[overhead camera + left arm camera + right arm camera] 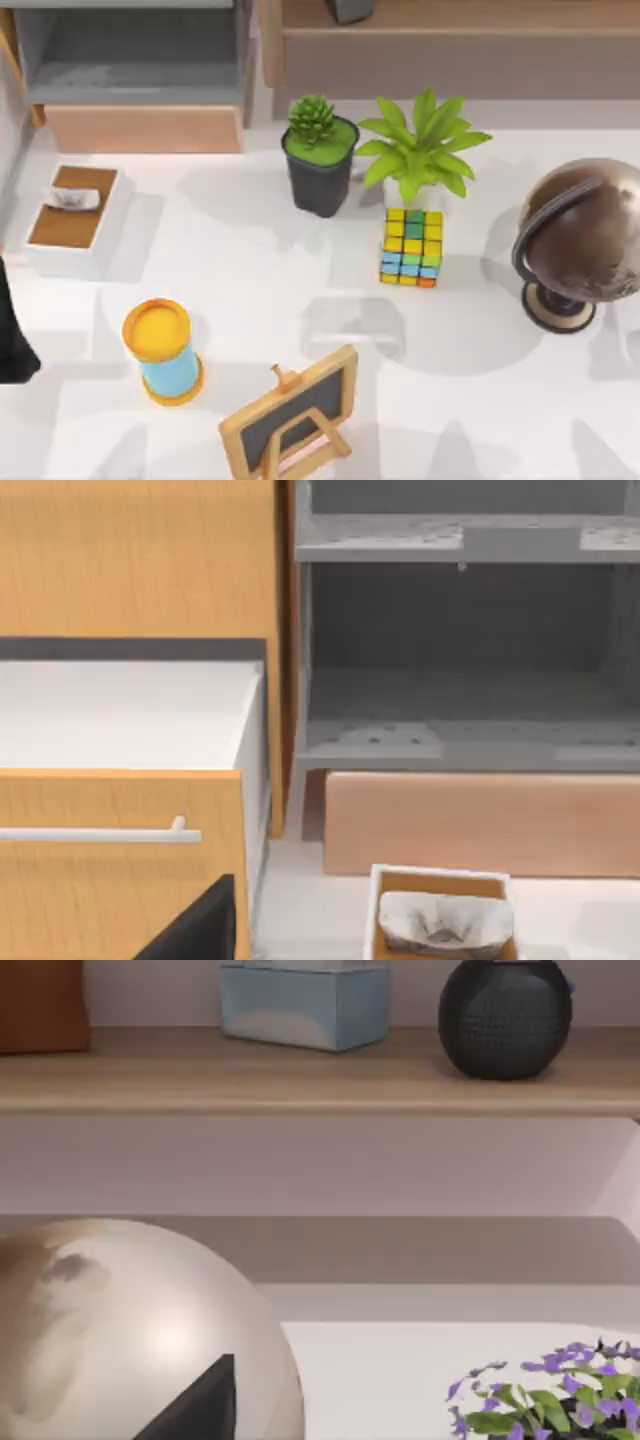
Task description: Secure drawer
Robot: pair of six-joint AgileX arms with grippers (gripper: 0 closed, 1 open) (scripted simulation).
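My wrist camera faces a grey shelf unit, its tan base board low and its shelves open above it. Just beside it stands an orange-wood cabinet (140,560) with its white-lined drawer (120,860) open, a pale bar handle (100,833) across the front. Near the tan board sits a small white box (440,920) holding crumpled tissue. A dark wedge of my gripper (195,930) shows at the edge.

- A dark part of my left arm (12,330) shows at the bench's left edge in the top view, toward the near corner.
- A dark wedge of the left gripper (195,930) juts into the left wrist view; its opening cannot be judged.
- A like dark wedge of the right gripper (195,1405) shows in the right wrist view.
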